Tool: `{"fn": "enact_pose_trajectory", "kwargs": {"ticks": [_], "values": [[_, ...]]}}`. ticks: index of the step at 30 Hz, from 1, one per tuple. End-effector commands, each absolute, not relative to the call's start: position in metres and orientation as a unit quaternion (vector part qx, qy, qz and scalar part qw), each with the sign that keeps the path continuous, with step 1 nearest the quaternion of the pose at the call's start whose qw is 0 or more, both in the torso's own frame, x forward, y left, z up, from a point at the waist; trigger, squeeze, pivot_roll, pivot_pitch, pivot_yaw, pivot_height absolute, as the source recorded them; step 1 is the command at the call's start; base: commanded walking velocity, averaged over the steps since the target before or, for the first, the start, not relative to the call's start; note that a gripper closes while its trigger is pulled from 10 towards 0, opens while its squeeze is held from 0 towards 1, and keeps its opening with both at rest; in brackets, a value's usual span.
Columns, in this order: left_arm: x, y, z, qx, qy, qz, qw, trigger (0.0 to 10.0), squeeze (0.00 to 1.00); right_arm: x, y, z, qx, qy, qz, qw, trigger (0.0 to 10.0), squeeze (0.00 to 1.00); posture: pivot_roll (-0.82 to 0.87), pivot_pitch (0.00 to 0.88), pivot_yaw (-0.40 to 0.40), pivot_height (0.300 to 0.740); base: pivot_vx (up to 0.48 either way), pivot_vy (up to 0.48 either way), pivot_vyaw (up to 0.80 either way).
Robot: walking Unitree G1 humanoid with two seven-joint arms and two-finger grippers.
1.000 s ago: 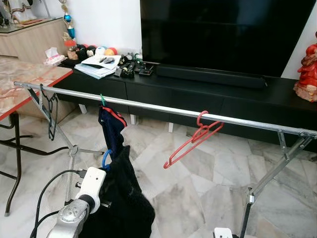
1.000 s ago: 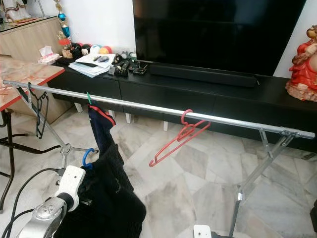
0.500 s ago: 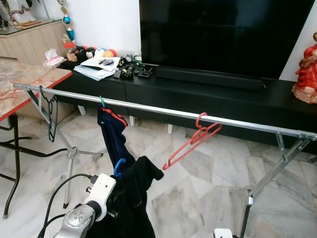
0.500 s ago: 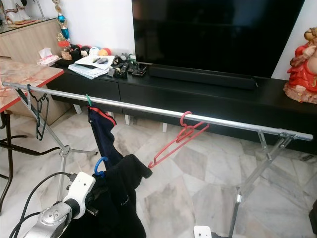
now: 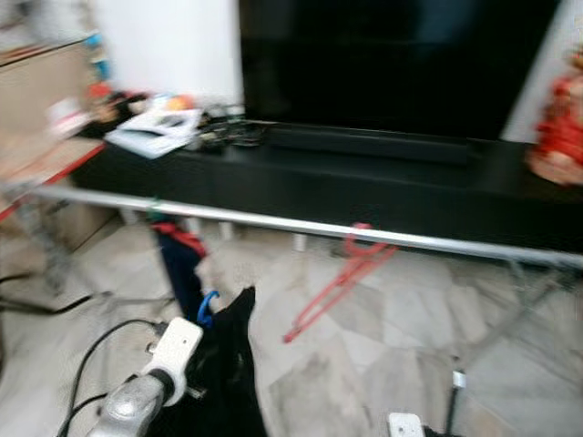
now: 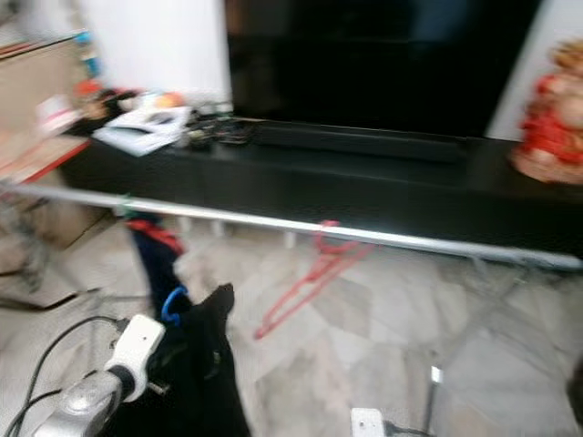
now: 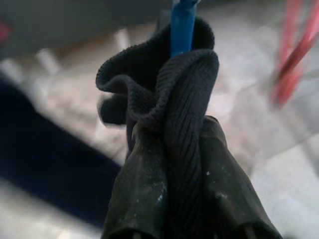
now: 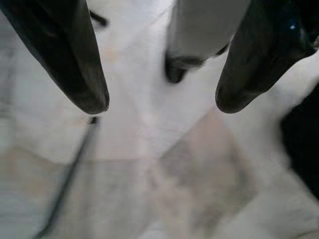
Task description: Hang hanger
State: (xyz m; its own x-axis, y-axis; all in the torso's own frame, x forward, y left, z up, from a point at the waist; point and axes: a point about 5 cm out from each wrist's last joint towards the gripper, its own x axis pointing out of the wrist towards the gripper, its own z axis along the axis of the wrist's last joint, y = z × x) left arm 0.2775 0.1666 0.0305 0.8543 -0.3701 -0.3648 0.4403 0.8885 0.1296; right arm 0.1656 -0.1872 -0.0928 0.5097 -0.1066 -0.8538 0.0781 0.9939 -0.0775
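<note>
My left gripper point(image 7: 174, 149) is shut on the ribbed collar of a black garment point(image 5: 228, 364), with the blue hanger point(image 7: 182, 25) rising out of the collar. In the eye views its blue hook point(image 5: 208, 306) sits well below the silver rail point(image 5: 301, 225), just right of a navy garment point(image 5: 178, 259) hung on that rail. A bare red hanger point(image 5: 337, 278) dangles from the rail's middle. The right gripper point(image 8: 159, 104) is open over the marble floor, holding nothing.
Behind the rail stands a long black TV stand point(image 5: 410, 182) with a large TV point(image 5: 392, 55), papers point(image 5: 150, 132) and a red figurine point(image 5: 557, 137). A red-edged table point(image 5: 36, 164) is at the left. The rack's leg point(image 5: 519, 309) slants down at the right.
The whole picture has blurred and shifted, so the camera is moving. The left gripper still holds the blue hanger and black garment below the rail; the garment's raised flap still sticks up.
</note>
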Motion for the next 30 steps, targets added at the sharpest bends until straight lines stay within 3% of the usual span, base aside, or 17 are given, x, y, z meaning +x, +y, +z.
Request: {"fn": "enact_pose_trajectory", "kwargs": {"ticks": [1, 11, 30], "values": [[0.28, 0.184, 0.038, 0.123, 0.156, -0.192, 0.961, 10.0, 0.0, 0.18, -0.171, -0.088, -0.004, 0.474, -0.037, 0.88, 10.0, 0.0, 0.12, 0.0, 0.01, 0.74, 0.334, 0.0, 0.0], [0.28, 0.181, 0.039, 0.12, 0.152, -0.197, 0.961, 10.0, 0.0, 0.181, -0.171, -0.087, -0.002, 0.47, -0.037, 0.882, 10.0, 0.0, 0.12, 0.0, 0.004, 0.74, 0.329, 0.0, 0.0], [0.29, 0.185, 0.065, 0.157, 0.092, -0.209, 0.961, 10.0, 0.0, 0.186, -0.172, -0.085, -0.004, 0.46, -0.033, 0.887, 10.0, 0.0, 0.13, 0.0, -0.008, 0.74, 0.0, 0.0, 0.0]]}}
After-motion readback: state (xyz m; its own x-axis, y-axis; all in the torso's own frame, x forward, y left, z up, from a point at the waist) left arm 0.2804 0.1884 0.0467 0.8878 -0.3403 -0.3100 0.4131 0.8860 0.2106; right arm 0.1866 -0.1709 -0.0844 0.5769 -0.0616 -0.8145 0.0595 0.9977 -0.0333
